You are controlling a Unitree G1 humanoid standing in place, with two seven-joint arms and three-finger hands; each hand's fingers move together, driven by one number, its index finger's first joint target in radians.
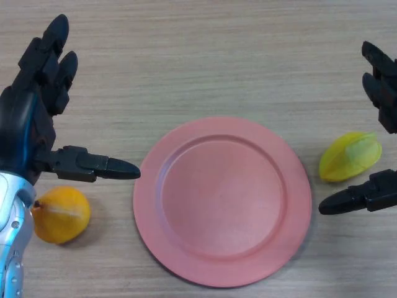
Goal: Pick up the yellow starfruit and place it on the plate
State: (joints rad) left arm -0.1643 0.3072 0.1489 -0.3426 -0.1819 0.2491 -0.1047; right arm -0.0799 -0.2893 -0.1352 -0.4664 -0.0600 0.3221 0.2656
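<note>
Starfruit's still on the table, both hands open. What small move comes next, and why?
Probably lower the right hand toward the starfruit. The fruit lies on the table right of the plate, still below that hand's thumb and fingers, which are spread and not yet gripping it. The left hand sits far off.

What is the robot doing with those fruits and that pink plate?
The robot wants to put the yellow starfruit on the pink plate. Its right hand is open above the starfruit, which lies on the table right of the plate. The plate holds nothing yet. The left hand is open on the other side, above an orange fruit.
</note>
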